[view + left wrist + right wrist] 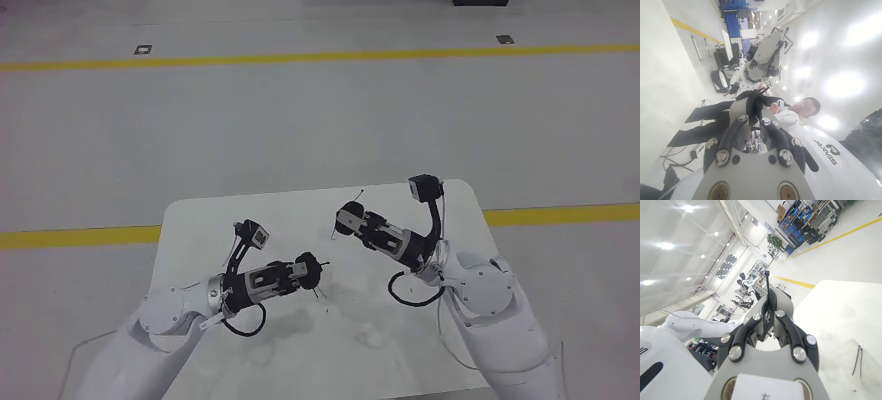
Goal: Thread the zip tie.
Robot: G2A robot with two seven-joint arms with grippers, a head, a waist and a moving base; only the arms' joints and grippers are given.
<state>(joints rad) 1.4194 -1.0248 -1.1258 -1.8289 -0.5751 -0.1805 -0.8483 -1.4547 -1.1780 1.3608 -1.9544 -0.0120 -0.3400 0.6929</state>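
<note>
My right gripper (770,294) is shut on a single black zip tie (768,283). The tie's square head (767,273) sticks out past the fingertips. From above, this gripper (348,218) hovers over the middle of the white table (200,230), and the tie's thin ends (361,192) poke out on both sides. My left gripper (752,101) is shut on a black zip tie (754,106), whose ends (318,288) stick out from it (310,268). The two grippers face each other a short gap apart.
Two loose black zip ties (857,361) lie on a clear sheet (848,351) on the table beside my right arm. Small translucent bits (373,336) sit near the table's front. A yellow floor line (300,58) runs beyond the table.
</note>
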